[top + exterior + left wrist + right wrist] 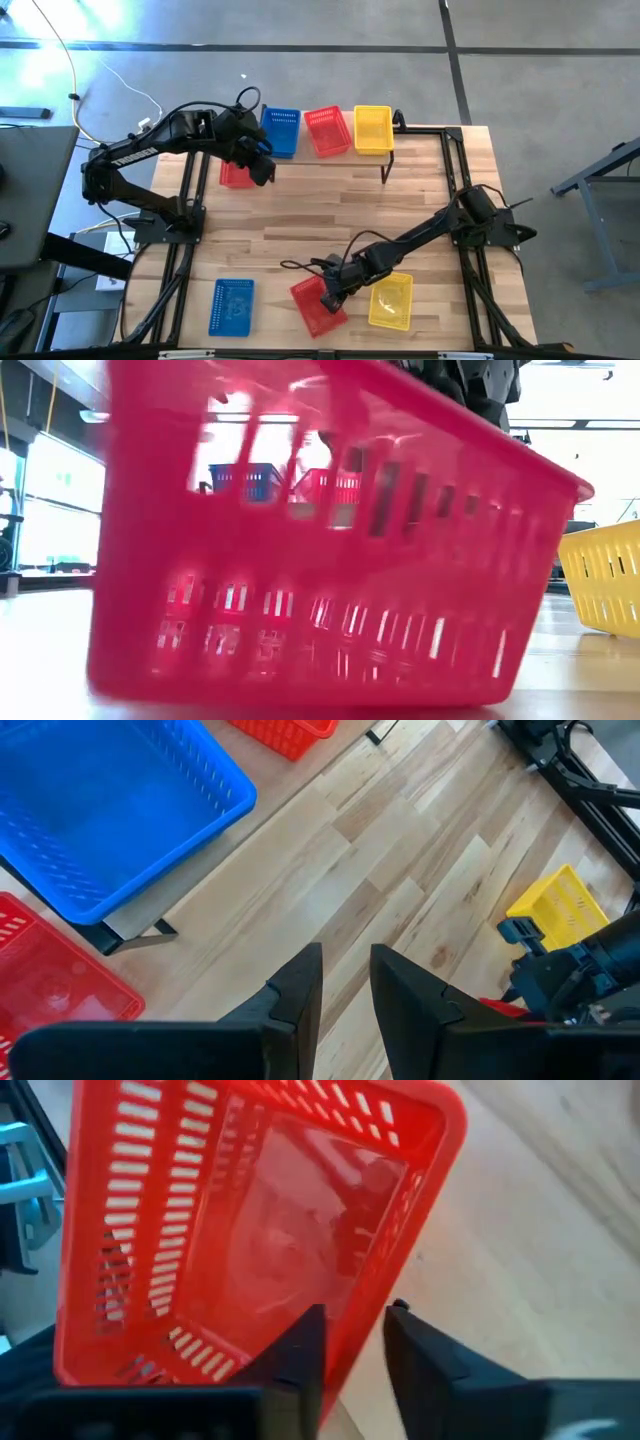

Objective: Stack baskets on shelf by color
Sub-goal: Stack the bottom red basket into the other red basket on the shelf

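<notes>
On the table [300, 215], right gripper [328, 296] pinches red basket [318, 305].

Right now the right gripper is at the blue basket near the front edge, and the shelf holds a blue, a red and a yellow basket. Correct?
Not quite. In the high view the right gripper is at the red basket, not the blue basket, which lies apart to its left. The right wrist view shows that red rim at its fingers. The shelf does hold blue, red and yellow.

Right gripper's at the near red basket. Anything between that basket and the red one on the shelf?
Nothing visible. Right gripper is at the red basket; bare tabletop lies up to the shelf and its red basket.
</notes>
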Motion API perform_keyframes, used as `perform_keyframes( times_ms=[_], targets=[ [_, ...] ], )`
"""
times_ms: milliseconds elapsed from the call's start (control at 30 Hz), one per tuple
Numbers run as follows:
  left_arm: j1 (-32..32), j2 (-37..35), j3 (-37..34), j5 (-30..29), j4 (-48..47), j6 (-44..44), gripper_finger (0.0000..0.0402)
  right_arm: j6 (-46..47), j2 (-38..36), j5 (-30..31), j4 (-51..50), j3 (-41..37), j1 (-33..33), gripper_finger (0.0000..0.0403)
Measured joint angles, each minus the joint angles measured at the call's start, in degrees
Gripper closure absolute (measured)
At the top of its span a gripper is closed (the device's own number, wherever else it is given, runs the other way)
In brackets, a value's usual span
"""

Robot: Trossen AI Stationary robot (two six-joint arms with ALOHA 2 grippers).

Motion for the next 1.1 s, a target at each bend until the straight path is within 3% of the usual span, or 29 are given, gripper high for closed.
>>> perform_keyframes(
  times_ms=[167, 600, 1100],
  targets=[
    [0.0, 0.0, 0.0, 0.0, 0.0, 0.0, 0.0324, -0.6, 0.0, -0.2, -0.1, 0.0, -1.1, 0.0395],
    [0.5, 0.0, 0.0, -0.5, 0.0, 3.9, 0.0324, -6.3, -8.5, 0.3, -3.6, 0.0, -7.3, 0.0401],
    [4.4, 0.0, 0.0, -1.1, 0.9, 12.2, 0.0324, -10.6, -23.9, 2.6, -8.6, 0.0, -20.4, 0.0402]
  ],
)
